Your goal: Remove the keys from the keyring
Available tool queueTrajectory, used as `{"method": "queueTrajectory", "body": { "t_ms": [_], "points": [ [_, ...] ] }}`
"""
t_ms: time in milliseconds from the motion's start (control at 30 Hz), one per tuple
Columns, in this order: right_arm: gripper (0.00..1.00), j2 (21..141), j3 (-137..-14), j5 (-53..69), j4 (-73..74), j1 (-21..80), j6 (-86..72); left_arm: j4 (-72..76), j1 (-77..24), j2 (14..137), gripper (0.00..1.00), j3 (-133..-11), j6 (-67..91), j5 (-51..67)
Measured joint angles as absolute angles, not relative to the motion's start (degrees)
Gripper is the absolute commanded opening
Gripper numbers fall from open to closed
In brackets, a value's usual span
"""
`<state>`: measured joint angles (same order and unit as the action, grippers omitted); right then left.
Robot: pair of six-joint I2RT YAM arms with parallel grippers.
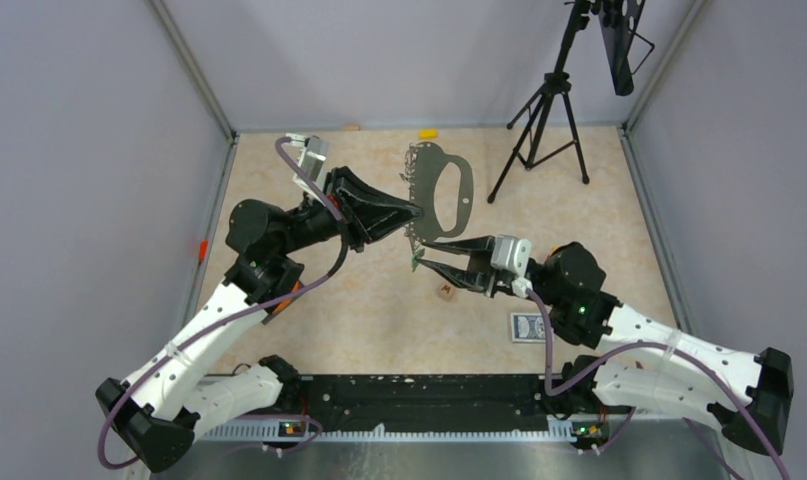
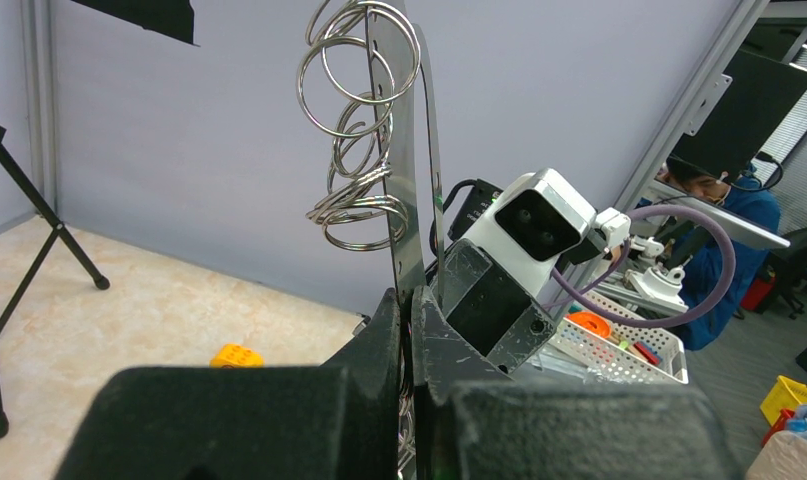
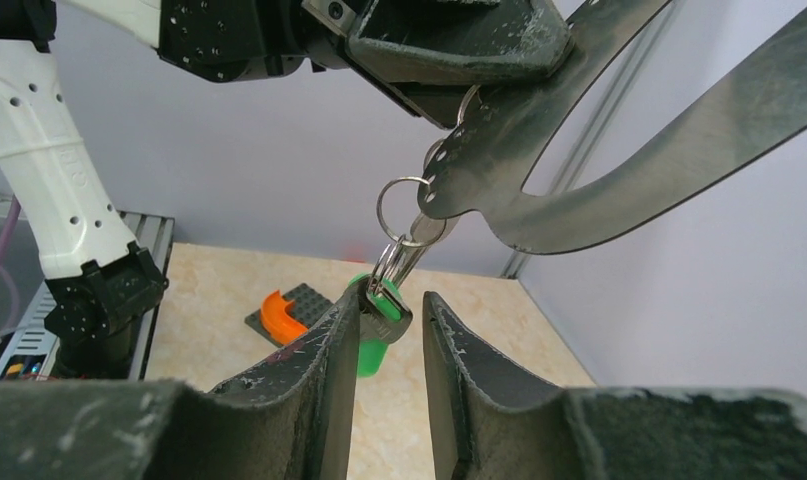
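The keyring (image 1: 441,190) is a flat grey D-shaped plate held up off the table, with my left gripper (image 1: 415,212) shut on its scalloped edge. In the left wrist view the keyring (image 2: 407,200) stands edge-on between the pressed fingers, with several wire rings (image 2: 354,110) hanging from it. Keys (image 3: 384,318) dangle from a small split ring (image 3: 404,210) at the keyring's (image 3: 579,200) lower corner: a green-headed one with a silvery-dark one in front. My right gripper (image 3: 389,310) is open around them; its left finger touches the keys, and a gap remains on the right.
A black tripod (image 1: 539,120) stands at the back right. A yellow block (image 1: 428,133) lies by the back wall. A small brown cube (image 1: 446,292) and a blue card box (image 1: 527,327) lie near my right arm. An orange piece on a grey plate (image 3: 279,312) sits on the floor.
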<state>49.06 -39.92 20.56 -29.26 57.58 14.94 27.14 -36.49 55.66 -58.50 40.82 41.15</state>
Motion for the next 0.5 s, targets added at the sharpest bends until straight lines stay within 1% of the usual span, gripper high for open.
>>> {"method": "queueTrajectory", "body": {
  "t_ms": [500],
  "points": [
    [0.27, 49.25, -40.62, 22.81, -29.23, 57.58, 14.92, 28.53, -36.49, 55.66, 0.00, -58.50, 41.01, 41.15]
  ]
}}
